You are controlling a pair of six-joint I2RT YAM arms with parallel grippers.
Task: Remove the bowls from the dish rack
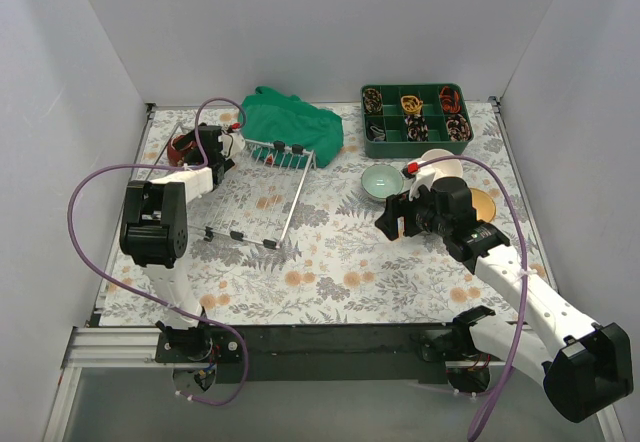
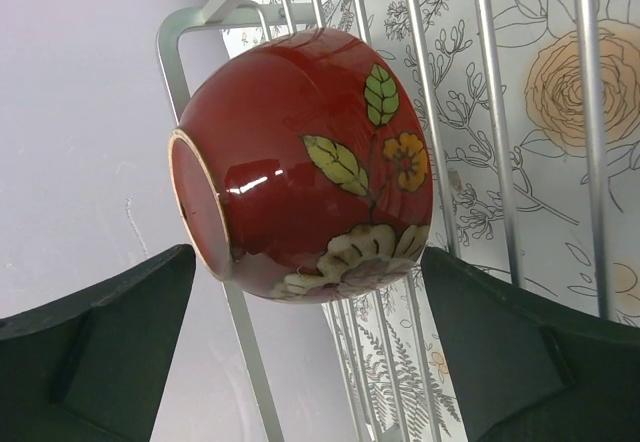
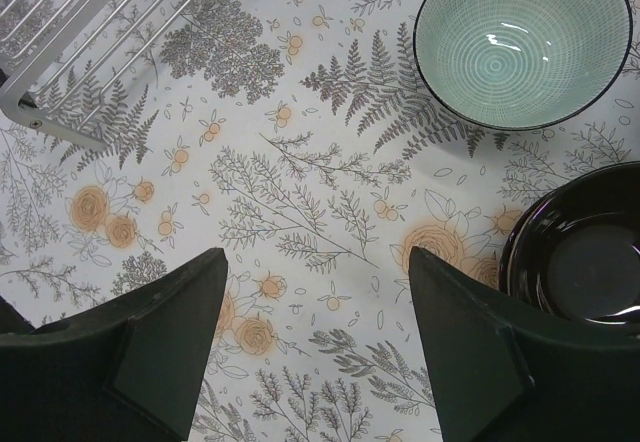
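Observation:
A red bowl with floral marks (image 2: 300, 162) lies on its side at the far left end of the silver wire dish rack (image 1: 250, 192), against its raised edge. My left gripper (image 2: 310, 352) is open, with the bowl just ahead between its fingers and not touching them; in the top view the gripper (image 1: 203, 148) is beside the red bowl (image 1: 182, 147). My right gripper (image 3: 315, 332) is open and empty over the floral mat. A pale green bowl (image 3: 523, 42) and a dark bowl (image 3: 590, 252) stand on the mat to its right. A beige bowl (image 1: 440, 167) and a tan bowl (image 1: 484, 203) stand beyond.
A green cloth (image 1: 290, 122) lies behind the rack. A green compartment tray (image 1: 415, 122) of small items stands at the back right. The rack's near corner (image 3: 40, 102) shows in the right wrist view. White walls close in the left, back and right.

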